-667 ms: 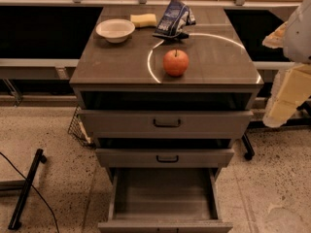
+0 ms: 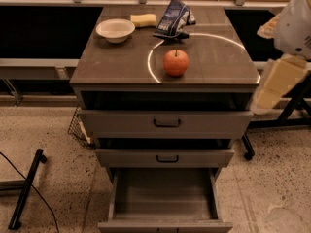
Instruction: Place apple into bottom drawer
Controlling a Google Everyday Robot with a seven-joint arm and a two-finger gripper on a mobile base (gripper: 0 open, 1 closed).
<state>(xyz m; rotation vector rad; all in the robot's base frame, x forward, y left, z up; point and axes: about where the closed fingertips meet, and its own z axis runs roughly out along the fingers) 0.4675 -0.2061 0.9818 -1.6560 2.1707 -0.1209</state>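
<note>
The red-orange apple (image 2: 176, 62) stands upright on the cabinet top (image 2: 116, 64), near its front edge and a little right of the middle. The bottom drawer (image 2: 164, 194) is pulled out below, and its plain grey inside holds nothing. The two upper drawers with black handles stick out slightly. My gripper (image 2: 275, 87) hangs at the right edge of the view, beside the cabinet's right front corner. It is well to the right of the apple and higher, and it holds nothing I can see.
A white bowl (image 2: 115, 30), a yellow sponge (image 2: 144, 20) and a dark blue snack bag (image 2: 173, 17) sit at the back of the cabinet top. A black stand leg (image 2: 26, 191) and a cable lie on the floor at left. A wire basket (image 2: 77, 126) is beside the cabinet.
My arm at the right edge has shifted slightly up and to the left. The apple and the drawers have not moved.
</note>
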